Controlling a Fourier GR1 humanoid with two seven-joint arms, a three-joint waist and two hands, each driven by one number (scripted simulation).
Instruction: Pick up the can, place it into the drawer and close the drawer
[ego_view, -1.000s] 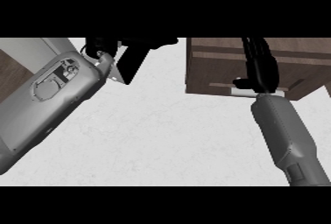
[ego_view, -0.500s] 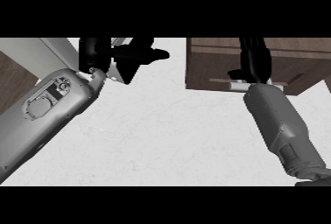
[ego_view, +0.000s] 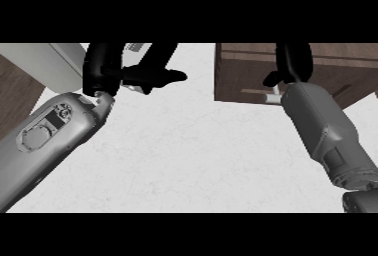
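Head view: we're seeing the left hand (ego_view: 111, 70) upper left, fingers stretched out, no can to be seen in them. Right hand (ego_view: 291, 62) upper right is hanging over the brown drawer (ego_view: 244, 75); its fingers, we can't tell. White counter (ego_view: 192, 150) below.

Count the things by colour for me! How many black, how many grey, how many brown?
Black: 2, the left hand and the right hand.
Grey: 2, the left forearm and the right forearm.
Brown: 2, the drawer and the wooden piece at the far left edge.
Total: 6. I can't see the can.
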